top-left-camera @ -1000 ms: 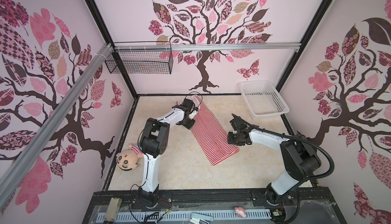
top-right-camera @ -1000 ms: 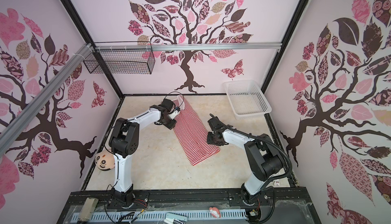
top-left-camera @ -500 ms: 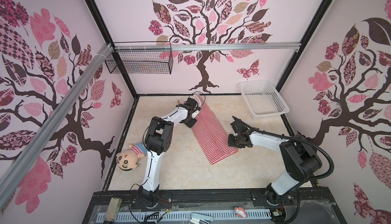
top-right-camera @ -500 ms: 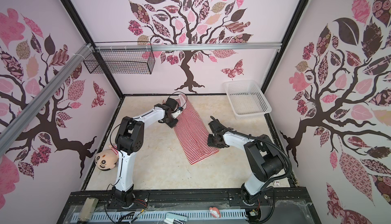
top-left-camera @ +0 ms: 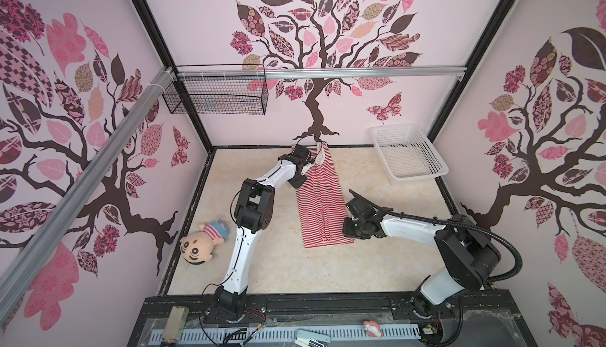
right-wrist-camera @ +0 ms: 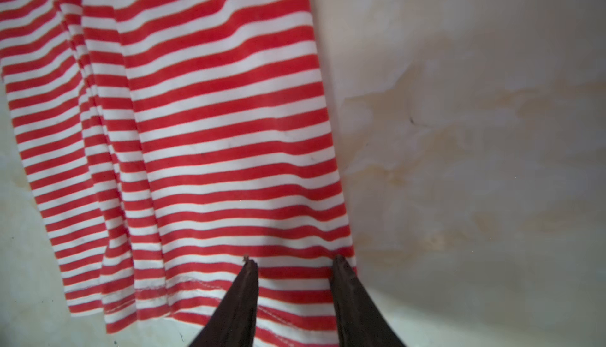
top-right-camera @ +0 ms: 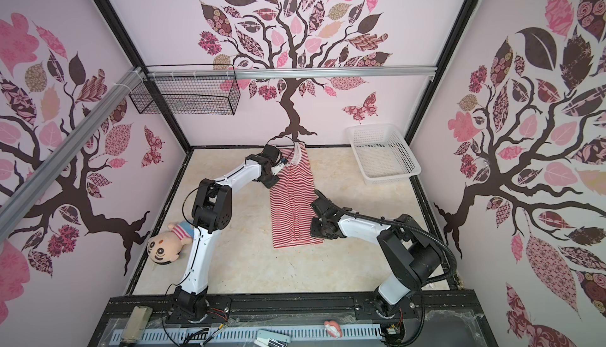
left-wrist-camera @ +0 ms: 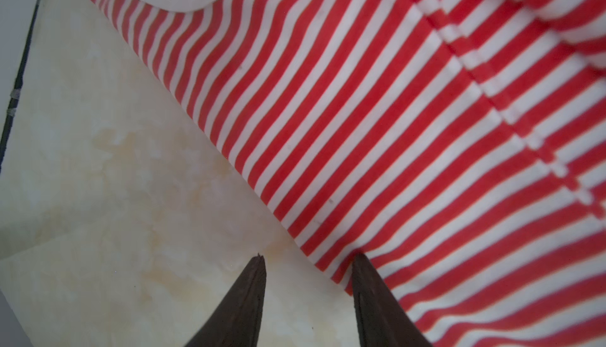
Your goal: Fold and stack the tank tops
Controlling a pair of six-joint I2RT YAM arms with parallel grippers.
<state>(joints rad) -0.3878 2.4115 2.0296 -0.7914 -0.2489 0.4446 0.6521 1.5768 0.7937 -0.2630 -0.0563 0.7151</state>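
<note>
A soft sleeveless tank top with thin red-and-white stripes and white ribbed trim [top-left-camera: 319,197] lies flat on the cream marbled tabletop [top-left-camera: 282,270], folded lengthwise into a long narrow strip running from the far wall toward the near side. Over the last second the strip has swung from a diagonal to nearly straight, and both arms have shifted with it. That suggests the lengthwise fold is done and being squared up, with a crosswise fold probably next.

The left gripper [left-wrist-camera: 308,258] sits at the strip's left edge near the far, neckline end. Its two dark fingers [left-wrist-camera: 370,283] are parted, one tip on bare tabletop, the other at the cloth edge, clamping nothing. The right gripper [right-wrist-camera: 292,258] is at the near right corner by the hem, its fingers also parted with tips resting on the fabric; whether they press it down is hard to judge.

A white plastic lattice basket [top-left-camera: 410,171] stands empty at far right. A plush doll in a striped shirt [top-left-camera: 201,242] lies at near left. In both top views the arms hide the gripper tips, and only one garment is visible.
</note>
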